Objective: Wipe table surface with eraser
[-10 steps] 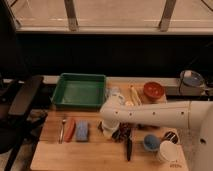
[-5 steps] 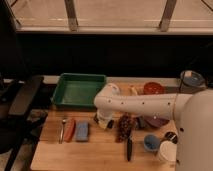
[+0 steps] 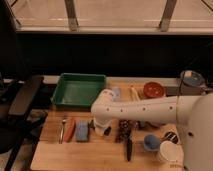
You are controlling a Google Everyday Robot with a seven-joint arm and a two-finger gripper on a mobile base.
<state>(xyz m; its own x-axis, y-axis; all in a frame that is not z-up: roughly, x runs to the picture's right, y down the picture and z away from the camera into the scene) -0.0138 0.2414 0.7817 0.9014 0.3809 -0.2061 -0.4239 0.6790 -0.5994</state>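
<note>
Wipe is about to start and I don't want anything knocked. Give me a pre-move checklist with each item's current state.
1. Gripper down at the table, just picture-right of the blue block: ok.
2. Eraser held by the gripper: looks ok; an object shows at the fingertips.
3. Bare wood in front of the gripper to wipe: ok.
4. Room beside the blue block: not ok; it sits close by and a sweep would likely push it.
5. Knife out of the path: not ok; it lies on the table picture-right of the gripper.
6. Tray out of the way: ok; it sits behind the gripper.
</note>
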